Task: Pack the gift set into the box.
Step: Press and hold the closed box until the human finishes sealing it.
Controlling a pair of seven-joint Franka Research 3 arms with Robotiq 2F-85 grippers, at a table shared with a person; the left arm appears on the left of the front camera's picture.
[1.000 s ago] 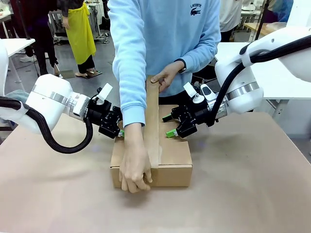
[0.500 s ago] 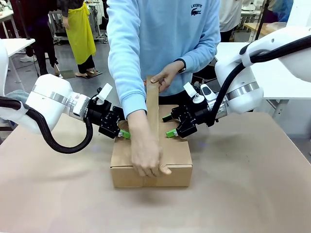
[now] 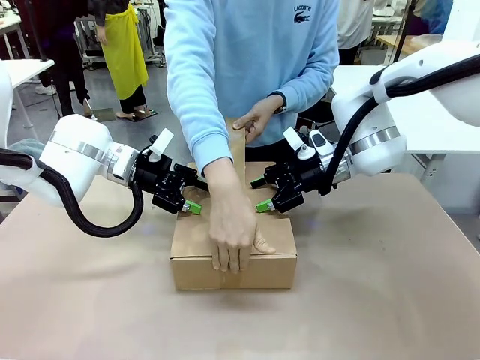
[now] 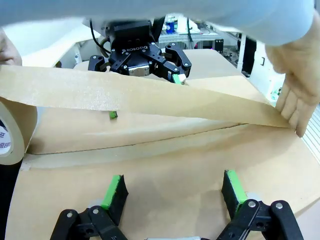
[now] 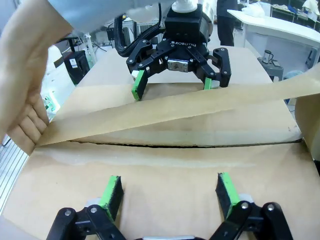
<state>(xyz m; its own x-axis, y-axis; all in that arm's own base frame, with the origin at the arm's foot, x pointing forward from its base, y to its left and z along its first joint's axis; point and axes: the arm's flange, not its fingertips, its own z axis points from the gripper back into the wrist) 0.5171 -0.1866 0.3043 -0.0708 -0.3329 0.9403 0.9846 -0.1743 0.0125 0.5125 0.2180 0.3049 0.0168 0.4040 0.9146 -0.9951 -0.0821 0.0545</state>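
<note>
On the paper-covered table (image 3: 390, 300), just left of centre, the left gripper (image 3: 187, 201) leans in with its green pads spread wide and pressed on the top of the box (image 3: 262, 266), gripping nothing; the left wrist view shows both fingers (image 4: 114, 191) resting flat on the cardboard flap. At the middle, the box sits with its flaps folded shut, so the gift set cannot be seen. A person in a light blue sweatshirt (image 3: 251, 52) stands at the far side: one hand (image 3: 234, 234) presses a strip of brown paper tape (image 4: 150, 97) down over the near top edge of the box, while the other hand (image 3: 256, 116) holds the strip up above the far edge. A tape roll (image 4: 11, 131) shows at the picture's left edge in the left wrist view. To the right, the right gripper (image 3: 264, 196) mirrors the left one, its jaws wide apart, holding nothing, pads (image 5: 112, 192) down on the right flap beside the seam
</note>
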